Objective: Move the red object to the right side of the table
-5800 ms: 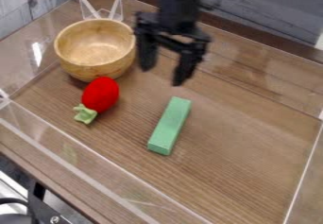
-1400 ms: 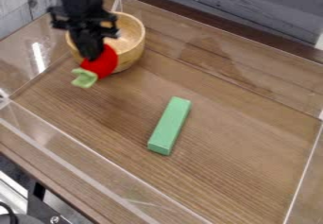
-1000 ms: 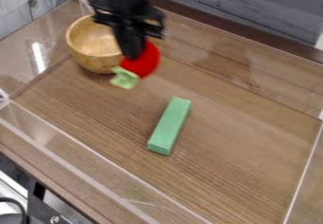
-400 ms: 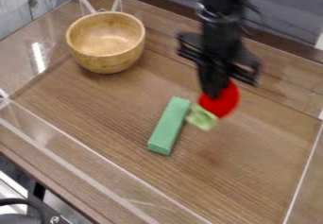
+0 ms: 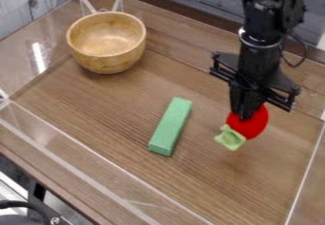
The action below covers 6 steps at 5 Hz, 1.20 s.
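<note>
Jaws [image 5: 252,112], closed on red toy strawberry [image 5: 249,123]. Hazard: released too high, the rounded toy may roll leftward.

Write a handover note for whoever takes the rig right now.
End effector: closed on the red object, leafy stem toward the camera's lower left.
Where: red object at the right side of the picture; green block to its left, wooden bowl at upper left.
Done: grasped and over the right part of the table.
Left: set down if needed, release, back away.
</note>
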Motion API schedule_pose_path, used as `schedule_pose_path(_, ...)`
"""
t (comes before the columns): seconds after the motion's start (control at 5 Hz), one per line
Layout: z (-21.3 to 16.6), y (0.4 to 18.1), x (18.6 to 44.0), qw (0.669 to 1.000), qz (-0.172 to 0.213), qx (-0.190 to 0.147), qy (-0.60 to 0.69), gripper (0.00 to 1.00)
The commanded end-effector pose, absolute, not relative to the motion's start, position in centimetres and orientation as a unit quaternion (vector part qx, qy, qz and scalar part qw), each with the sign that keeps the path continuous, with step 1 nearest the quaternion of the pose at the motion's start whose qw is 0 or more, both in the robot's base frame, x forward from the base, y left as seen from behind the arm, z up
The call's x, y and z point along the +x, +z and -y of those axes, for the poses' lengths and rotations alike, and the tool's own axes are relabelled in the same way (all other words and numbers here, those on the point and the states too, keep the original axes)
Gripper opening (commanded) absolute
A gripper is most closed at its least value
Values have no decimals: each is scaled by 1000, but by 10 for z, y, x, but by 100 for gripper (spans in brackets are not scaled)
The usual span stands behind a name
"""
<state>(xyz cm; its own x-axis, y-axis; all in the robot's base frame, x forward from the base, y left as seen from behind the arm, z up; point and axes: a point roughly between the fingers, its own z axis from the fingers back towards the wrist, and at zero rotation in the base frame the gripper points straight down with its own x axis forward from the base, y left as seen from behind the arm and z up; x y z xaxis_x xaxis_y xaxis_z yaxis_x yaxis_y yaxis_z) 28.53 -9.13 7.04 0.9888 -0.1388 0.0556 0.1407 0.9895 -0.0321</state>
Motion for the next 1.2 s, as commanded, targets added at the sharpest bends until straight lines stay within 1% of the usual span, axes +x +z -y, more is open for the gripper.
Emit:
schedule_pose_path(0.0, 97, 81, 294, 995, 46, -20, -88, 100)
schedule_pose_path(0.2, 98, 78, 294, 994, 36, -15, -103, 100)
schedule_pose_path(0.4, 99, 75, 295, 993, 30, -11, -114, 0)
schedule_pose_path(0.6, 98, 71, 298, 992, 22, -7, -123, 0)
schedule_pose_path(0.8, 98, 68, 298, 991, 14, -3, -130, 100)
schedule_pose_path(1.0, 97, 66, 299, 991, 7, 0, -135, 100)
